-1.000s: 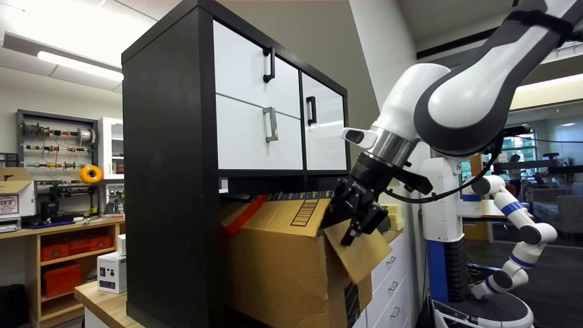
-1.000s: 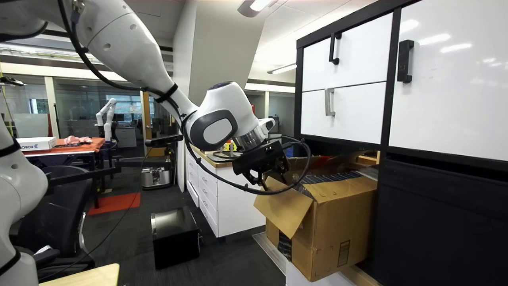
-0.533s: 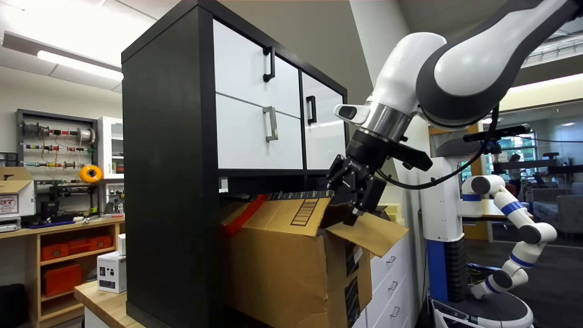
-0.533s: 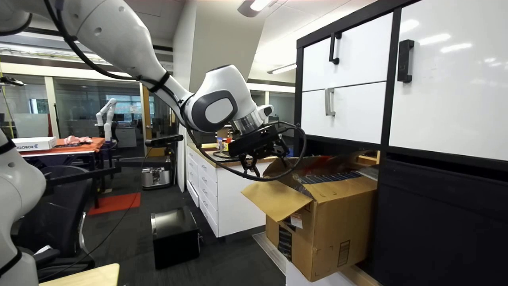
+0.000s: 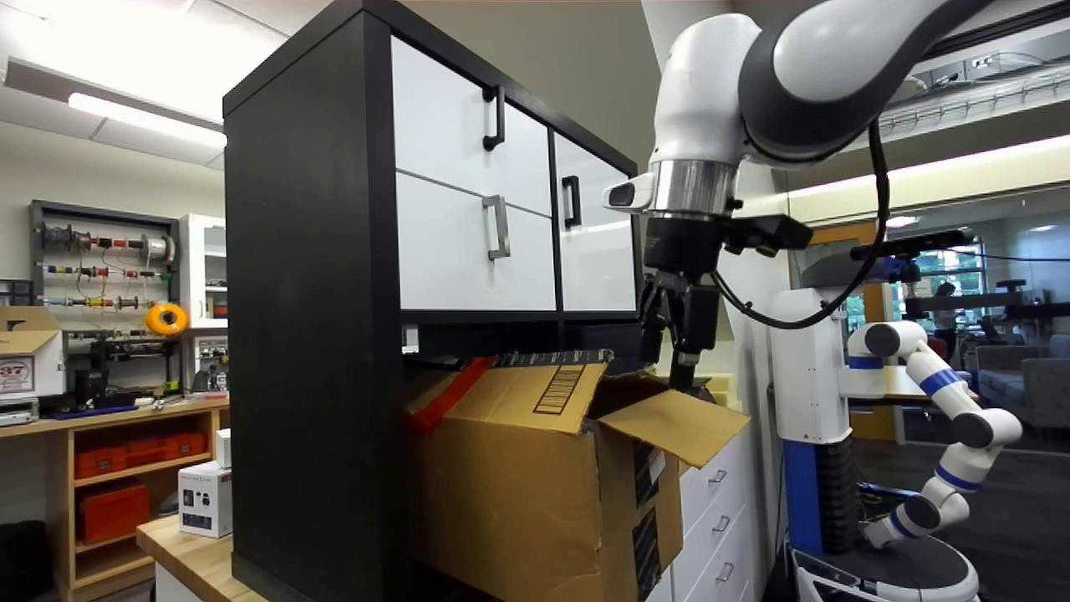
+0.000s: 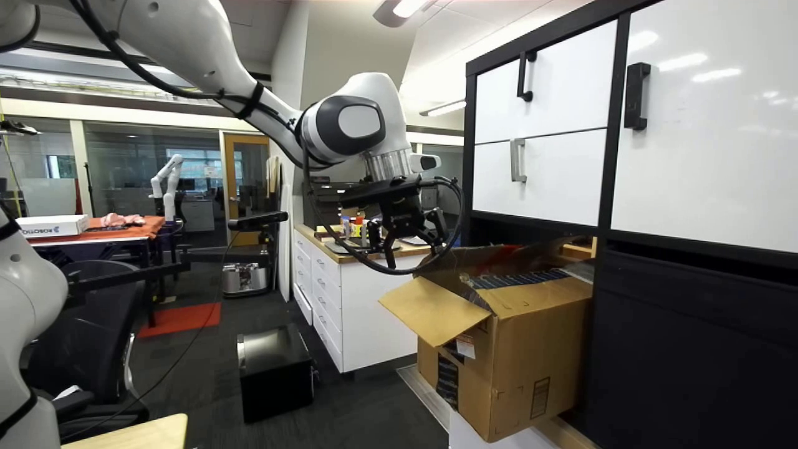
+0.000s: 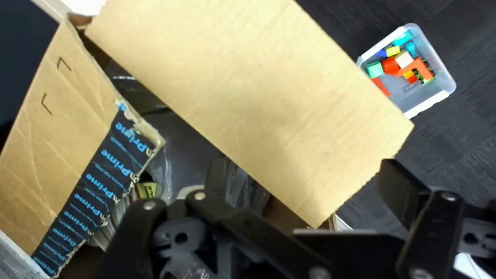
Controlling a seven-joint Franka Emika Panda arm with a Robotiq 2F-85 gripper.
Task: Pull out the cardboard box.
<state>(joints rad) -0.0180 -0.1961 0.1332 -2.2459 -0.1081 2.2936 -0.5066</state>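
Blocks (image 7: 404, 60) beyond the cardboard box (image 7: 248, 104) appear only in wrist view.

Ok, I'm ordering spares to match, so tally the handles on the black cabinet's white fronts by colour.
Black handles: 2
Silver-grey handle: 1
Total: 3

A robotics lab is surrounding the fingers (image 5: 699, 322). In an exterior view, a blue-banded robot arm (image 5: 940, 385) is hanging beyond them, rightward, while wire spools (image 5: 102, 272) are lining a rack (image 5: 109, 215) far to their left.
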